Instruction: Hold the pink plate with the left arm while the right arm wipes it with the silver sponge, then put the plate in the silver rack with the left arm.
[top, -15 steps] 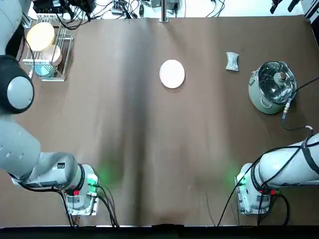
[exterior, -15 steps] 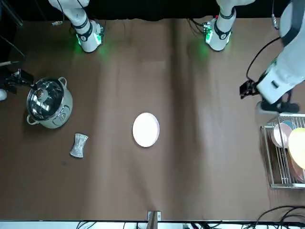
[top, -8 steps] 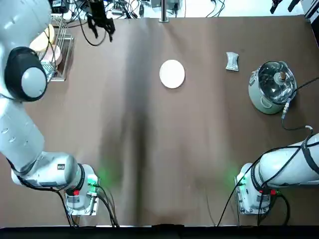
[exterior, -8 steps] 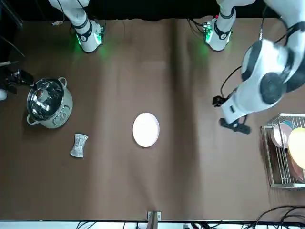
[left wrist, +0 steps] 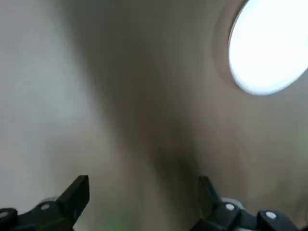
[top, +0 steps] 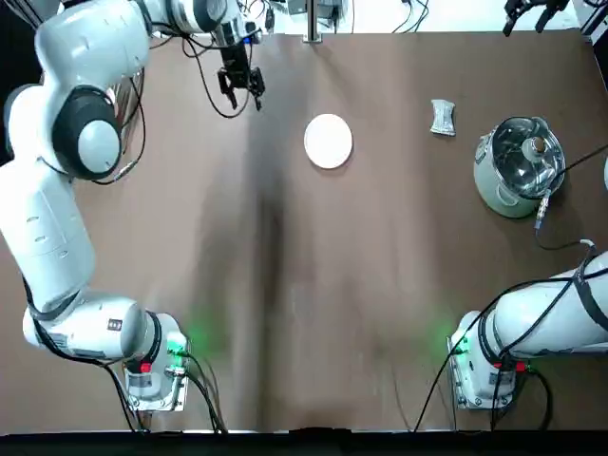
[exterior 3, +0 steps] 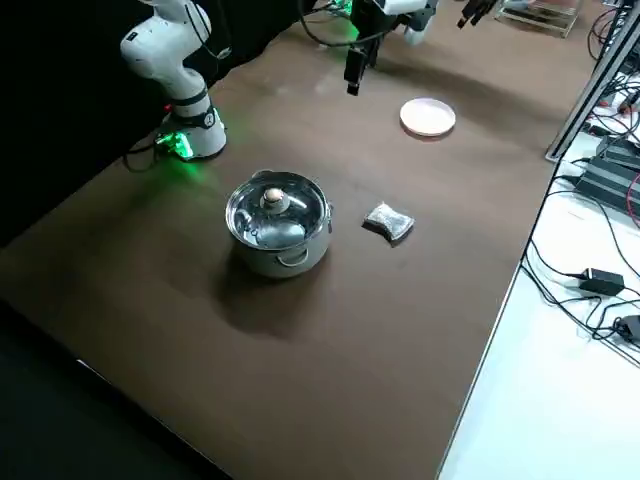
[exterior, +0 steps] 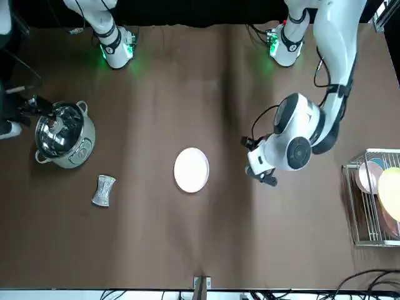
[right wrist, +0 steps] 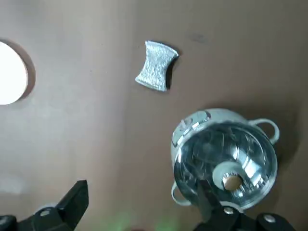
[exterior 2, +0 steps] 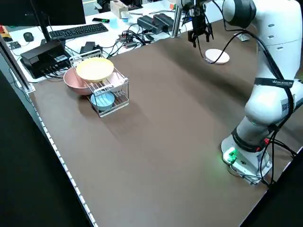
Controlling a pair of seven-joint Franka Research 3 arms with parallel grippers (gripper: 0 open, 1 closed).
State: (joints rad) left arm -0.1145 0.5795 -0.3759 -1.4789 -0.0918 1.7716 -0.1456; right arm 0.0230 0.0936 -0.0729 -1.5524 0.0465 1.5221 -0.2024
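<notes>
The plate (top: 329,141) lies flat on the table (top: 313,285), toward the far side, untouched. The sponge (top: 443,117) lies to the right of it, well apart, near the pot (top: 519,166). The rack (exterior: 372,206) stands at the table's far left edge and already holds a yellow plate (exterior 2: 95,69) and other dishes; none of them is the plate of the task.

The left gripper (top: 240,84) is positioned above the table, left of the plate and near it but not over it. Its fingers (left wrist: 72,197) are spread wide in the wrist view, and nothing is held between them.

The right gripper (top: 525,11) is raised at the far right corner, beyond the pot. In its wrist view the fingers (right wrist: 72,199) are likewise wide apart and empty, with the sponge, the pot and the edge of the plate seen well below them.

No part of the task is judged complete. The plate has not been gripped, the sponge has not been picked up, no wiping has taken place, and the plate is not in the rack. The step in hand is judged to be the left arm's approach to the plate. Left to do: grasping the plate, fetching the sponge with the right arm, wiping, then racking.
</notes>
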